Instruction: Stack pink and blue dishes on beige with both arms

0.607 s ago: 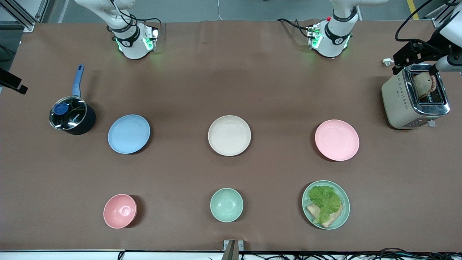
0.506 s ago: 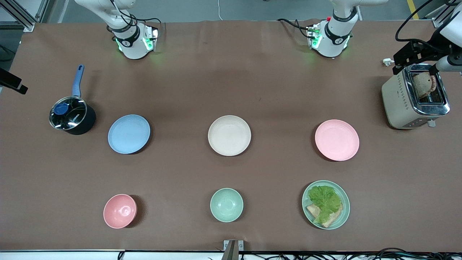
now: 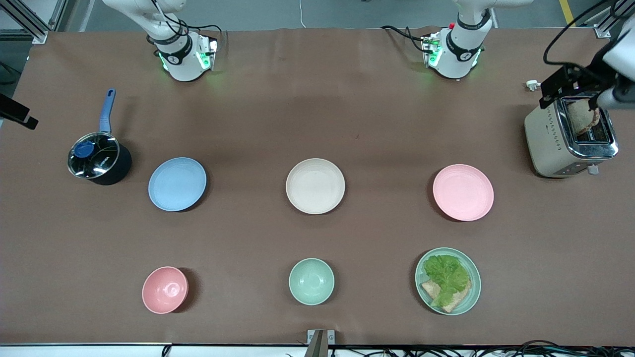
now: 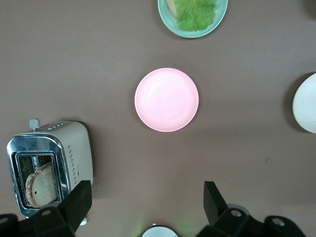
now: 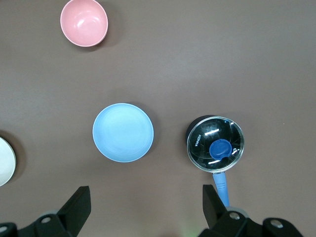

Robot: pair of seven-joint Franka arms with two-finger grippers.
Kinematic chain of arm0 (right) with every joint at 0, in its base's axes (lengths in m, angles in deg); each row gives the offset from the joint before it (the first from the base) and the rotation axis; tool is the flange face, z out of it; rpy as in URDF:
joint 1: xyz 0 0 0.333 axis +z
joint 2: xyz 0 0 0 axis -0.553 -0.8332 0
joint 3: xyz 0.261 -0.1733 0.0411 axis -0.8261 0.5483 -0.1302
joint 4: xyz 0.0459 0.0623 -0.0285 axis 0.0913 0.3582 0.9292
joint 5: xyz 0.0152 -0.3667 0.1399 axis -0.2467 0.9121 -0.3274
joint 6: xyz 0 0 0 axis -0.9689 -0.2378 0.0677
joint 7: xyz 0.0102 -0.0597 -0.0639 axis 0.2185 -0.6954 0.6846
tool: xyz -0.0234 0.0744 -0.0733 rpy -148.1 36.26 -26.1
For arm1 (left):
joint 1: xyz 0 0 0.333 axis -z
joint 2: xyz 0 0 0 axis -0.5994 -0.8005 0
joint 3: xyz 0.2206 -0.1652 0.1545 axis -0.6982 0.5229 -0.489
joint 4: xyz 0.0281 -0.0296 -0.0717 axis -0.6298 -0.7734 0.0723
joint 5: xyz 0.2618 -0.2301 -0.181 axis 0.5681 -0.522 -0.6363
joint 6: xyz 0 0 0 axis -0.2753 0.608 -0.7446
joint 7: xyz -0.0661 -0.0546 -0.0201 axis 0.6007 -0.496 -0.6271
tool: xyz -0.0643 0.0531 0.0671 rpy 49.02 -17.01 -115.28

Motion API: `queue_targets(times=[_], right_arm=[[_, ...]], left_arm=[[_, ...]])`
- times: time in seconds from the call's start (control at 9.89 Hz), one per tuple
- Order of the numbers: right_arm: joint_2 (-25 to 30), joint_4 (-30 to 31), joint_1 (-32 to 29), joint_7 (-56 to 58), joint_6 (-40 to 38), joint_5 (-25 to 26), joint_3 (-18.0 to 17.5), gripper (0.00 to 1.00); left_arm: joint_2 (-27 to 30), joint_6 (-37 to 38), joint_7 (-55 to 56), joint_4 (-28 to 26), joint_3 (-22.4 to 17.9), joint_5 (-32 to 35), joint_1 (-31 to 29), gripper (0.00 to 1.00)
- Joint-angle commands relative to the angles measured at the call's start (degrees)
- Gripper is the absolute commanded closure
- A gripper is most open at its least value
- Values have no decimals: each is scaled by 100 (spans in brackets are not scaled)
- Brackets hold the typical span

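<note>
Hovering high over the table (image 3: 317, 124), both hands have fingers apart, nothing gripped. Left hand (image 4: 143, 207) hangs above the pink plate (image 4: 167, 99), toaster (image 4: 47, 165) off to one side below; right hand (image 5: 143, 210) hangs above the blue plate (image 5: 123, 132), w/ the lidded pot (image 5: 216, 143) beside it. Beige plate (image 3: 315, 186) sits btwn the two, prob. so each arm has its own plate within reach. Stacking not yet begun.
</note>
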Motion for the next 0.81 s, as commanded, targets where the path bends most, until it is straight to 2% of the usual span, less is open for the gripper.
queue_targets(times=[0.0,0.2,0.3,0.51,0.71], right_arm=[[-60,21,17,-6,-11,-73,1,0],[-244,204,9,351,32,-247,-17,0],[-463,405,-44,659,354,-648,1,0],[-868,950,-71,1283,1284,-784,1,0],[-1089,1931,-62,2013,2591,-819,1,0]], left_arm=[[-551,-608,-301,-621,-20,-296,-365,0],[-876,-1722,-992,-1561,-20,-412,-551,0],[-1156,-2137,-1196,-1748,-20,-421,-595,0],[-1893,-2972,-2072,-1864,-11,-456,-945,0],[-2588,-3458,-2296,-1891,33,-727,-1131,0]])
